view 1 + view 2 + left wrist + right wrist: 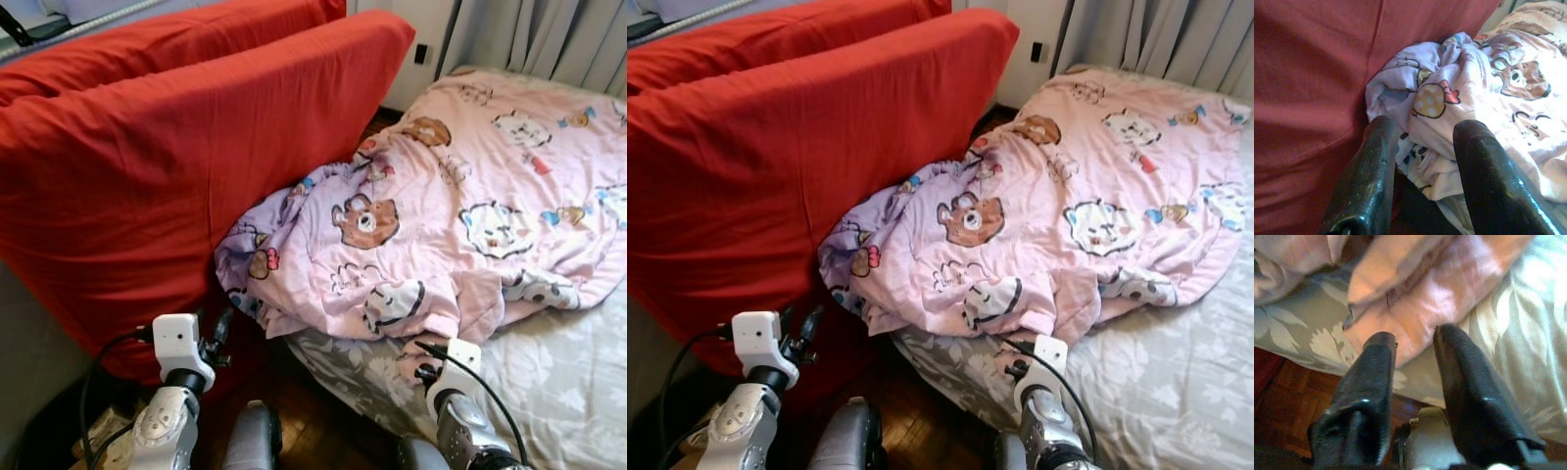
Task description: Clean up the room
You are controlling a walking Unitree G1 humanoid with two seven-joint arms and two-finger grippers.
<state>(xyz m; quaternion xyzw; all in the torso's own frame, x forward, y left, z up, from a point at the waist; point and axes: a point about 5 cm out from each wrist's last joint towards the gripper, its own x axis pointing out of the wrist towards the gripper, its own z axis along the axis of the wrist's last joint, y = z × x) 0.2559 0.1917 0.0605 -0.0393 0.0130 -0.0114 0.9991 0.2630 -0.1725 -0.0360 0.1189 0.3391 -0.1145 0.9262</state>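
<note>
Sprawling across the bed [558, 392], the pink cartoon-bear duvet [460, 215] is rumpled, its lilac-lined corner bunched against the red mattress [147, 166] that leans upright beside the bed. The bed's near edge is bare floral sheet, and a folded pink flap of the duvet hangs over it. Between bed and red mattress runs a narrow strip of wooden floor [313, 431]. The left tool [1422, 142], fingers apart, points at the bunched corner; the right tool [1413, 345], fingers apart, sits just short of the flap.

Pink cartoon-print blanket [460, 206] crumpled on bed, corner bunched vs red mattress.
</note>
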